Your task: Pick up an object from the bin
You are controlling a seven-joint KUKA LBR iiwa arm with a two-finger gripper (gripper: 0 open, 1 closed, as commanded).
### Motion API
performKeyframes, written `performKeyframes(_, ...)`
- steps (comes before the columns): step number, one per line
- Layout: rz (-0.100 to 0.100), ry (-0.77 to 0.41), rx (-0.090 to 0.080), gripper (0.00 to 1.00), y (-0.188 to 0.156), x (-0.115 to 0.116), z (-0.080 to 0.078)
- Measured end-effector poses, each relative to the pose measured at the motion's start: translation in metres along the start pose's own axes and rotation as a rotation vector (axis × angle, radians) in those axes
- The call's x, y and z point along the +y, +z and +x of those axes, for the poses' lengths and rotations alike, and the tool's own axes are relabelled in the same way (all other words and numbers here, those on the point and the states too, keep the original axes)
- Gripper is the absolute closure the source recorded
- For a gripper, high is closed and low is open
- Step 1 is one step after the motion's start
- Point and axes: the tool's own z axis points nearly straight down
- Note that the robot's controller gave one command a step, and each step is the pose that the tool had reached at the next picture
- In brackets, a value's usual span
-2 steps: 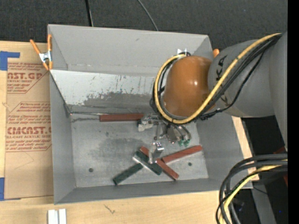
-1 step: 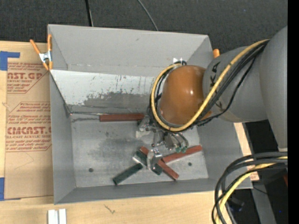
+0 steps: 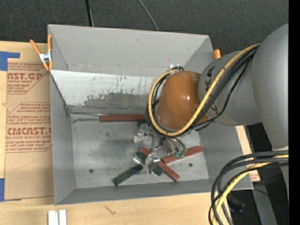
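Observation:
My gripper (image 3: 153, 154) is low over the bin floor, right of the middle and near the front wall, under the arm's orange cover. Beneath and around it lies a small crossed pile of flat sticks. A dark green stick (image 3: 127, 175) runs from the gripper toward the front left. One red-brown stick (image 3: 168, 169) slants to the front right just below the gripper, and another red-brown stick (image 3: 188, 153) points off to the right. The pile's middle is hidden by the gripper.
A long red-brown stick (image 3: 123, 118) lies flat along the foot of the bin's back slope, left of the arm. The arm and its cables cover the bin's right side.

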Motion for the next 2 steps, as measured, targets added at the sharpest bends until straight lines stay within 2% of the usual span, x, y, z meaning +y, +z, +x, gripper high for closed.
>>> performKeyframes(1, 0.000, -0.057, 0.000, 0.00, -0.030, -0.001, 0.004)
performKeyframes(2, 0.002, -0.333, -0.020, 1.00, 0.028, 0.022, 0.010)
